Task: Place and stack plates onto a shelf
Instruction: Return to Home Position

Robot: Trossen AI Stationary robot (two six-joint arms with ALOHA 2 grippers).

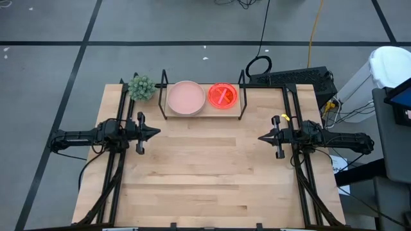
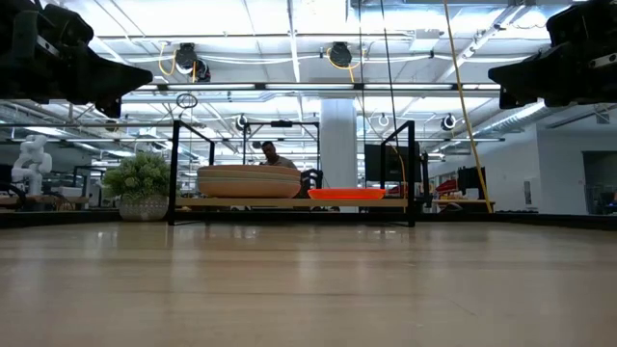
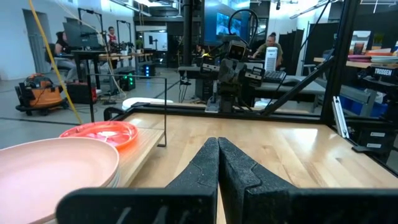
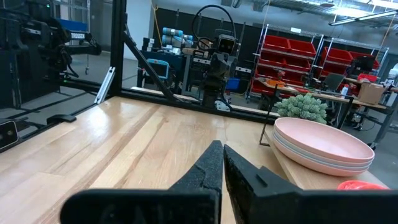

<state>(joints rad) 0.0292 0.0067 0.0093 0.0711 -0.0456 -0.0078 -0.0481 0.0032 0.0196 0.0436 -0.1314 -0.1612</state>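
The shelf (image 1: 204, 114) stands at the table's far edge, a light wood board between black wire end frames. On its left half rests a stack of large plates (image 1: 186, 97) with a pale pink one on top. On its right half rests a stack of small translucent neon plates (image 1: 223, 95). The low view shows both stacks, the large plates (image 2: 249, 181) and the small plates (image 2: 346, 194). My left gripper (image 1: 158, 133) hovers shut over the table's left side. My right gripper (image 1: 261, 137) hovers shut over the right side. Both point toward the table's middle and hold nothing.
A small potted green plant (image 1: 141, 87) stands at the shelf's left end. The wooden tabletop (image 1: 205, 173) stretches between and in front of the arms. Black frame rails run along the table's left and right sides. People sit in the room beyond.
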